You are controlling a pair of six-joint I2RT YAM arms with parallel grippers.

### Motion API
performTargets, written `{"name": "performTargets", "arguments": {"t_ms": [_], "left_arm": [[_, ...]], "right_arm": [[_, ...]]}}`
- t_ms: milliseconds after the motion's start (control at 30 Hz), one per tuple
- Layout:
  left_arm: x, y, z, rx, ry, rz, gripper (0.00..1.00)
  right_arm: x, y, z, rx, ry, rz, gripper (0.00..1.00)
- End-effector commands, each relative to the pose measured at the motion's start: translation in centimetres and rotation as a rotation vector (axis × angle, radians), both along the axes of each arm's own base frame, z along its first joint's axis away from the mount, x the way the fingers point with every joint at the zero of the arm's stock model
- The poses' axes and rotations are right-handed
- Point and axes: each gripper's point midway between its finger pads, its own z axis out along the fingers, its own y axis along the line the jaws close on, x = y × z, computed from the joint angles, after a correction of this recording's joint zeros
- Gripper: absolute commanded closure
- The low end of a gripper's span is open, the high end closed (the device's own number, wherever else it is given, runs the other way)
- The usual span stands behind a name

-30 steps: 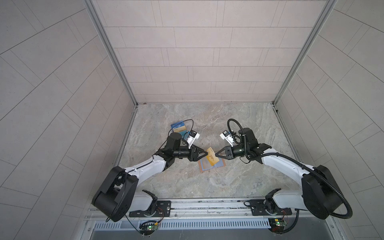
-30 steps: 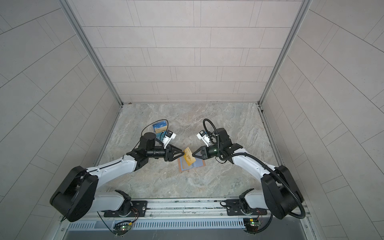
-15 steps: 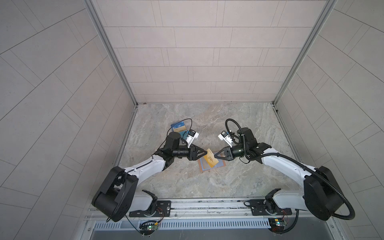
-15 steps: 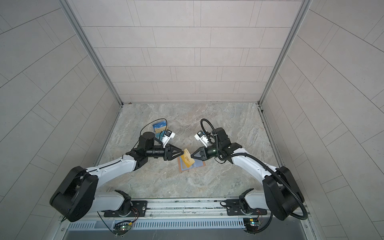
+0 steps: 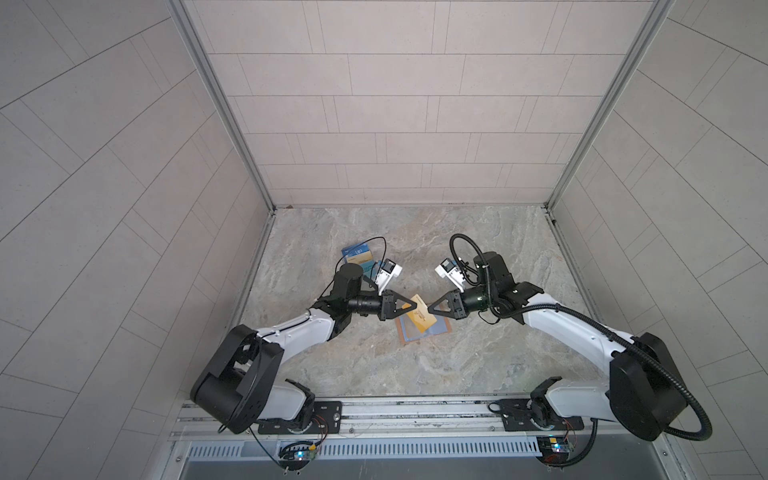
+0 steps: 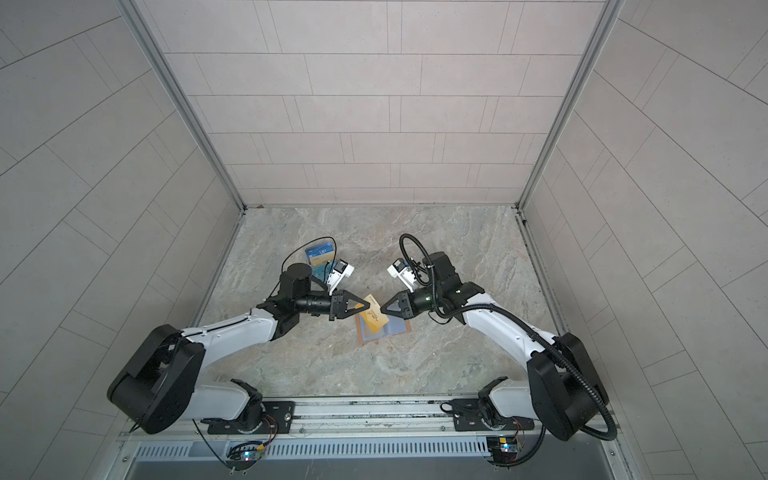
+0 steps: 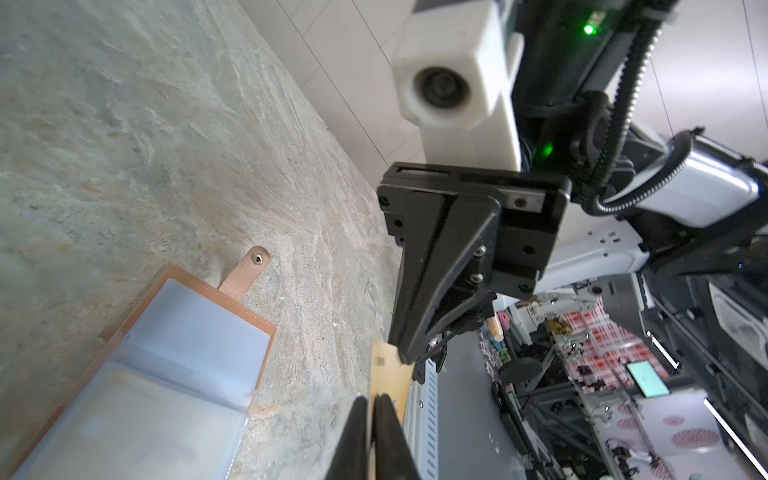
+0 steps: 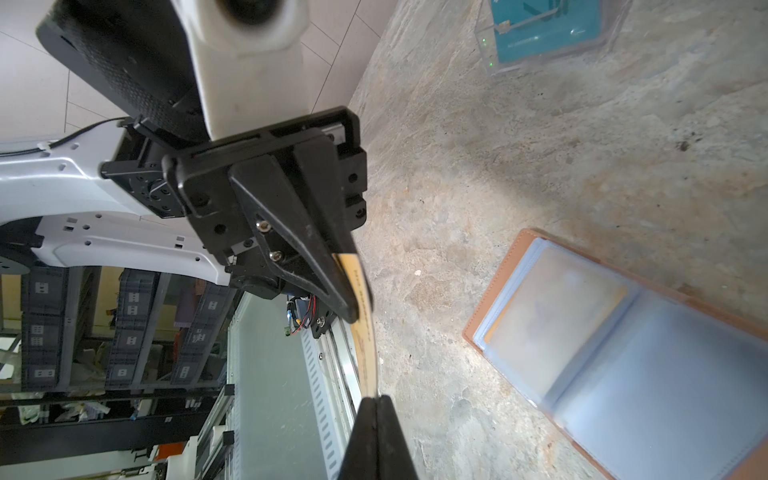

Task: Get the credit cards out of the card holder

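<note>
Both my left end effector and right end effector are pinched shut on the gold card, up in the air over the open holder on the tabletop. I think the right should let go slowly while the left squeezes tight

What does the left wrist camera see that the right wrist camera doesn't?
Only the left wrist view shows the card holder's snap tab and the whole right gripper.

Only the right wrist view shows a clear box with a teal card, a yellowish card tucked in a sleeve, and the whole left gripper.

Both show the open card holder, the stone table, and the gold card pinched by both grippers.
</note>
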Motion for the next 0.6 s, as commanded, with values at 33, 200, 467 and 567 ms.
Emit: {"name": "performTargets", "arguments": {"t_ms": [33,200,467,567], "left_arm": [[0.4,0.0,0.5,-0.007,-0.021,0.031,0.97],[1.9,0.5,1.3,-0.028,-0.034,0.126,1.0],[5.0,1.6,5.4,-0.138,-0.103,0.344,1.0],[5.6,1.9,7.2,-0.216,-0.113,0.393,1.0]], "right_arm": [[0.8,-0.3,0.7,-0.005,-0.047,-0.027,0.71],[1.7,-1.0,1.6,0.034,-0.095,-0.133,0.37],[3.0,-2.3,1.9,0.152,-0.091,-0.375,0.31],[3.2,-2.0,2.5,0.22,-0.092,-0.408,0.31]]}}
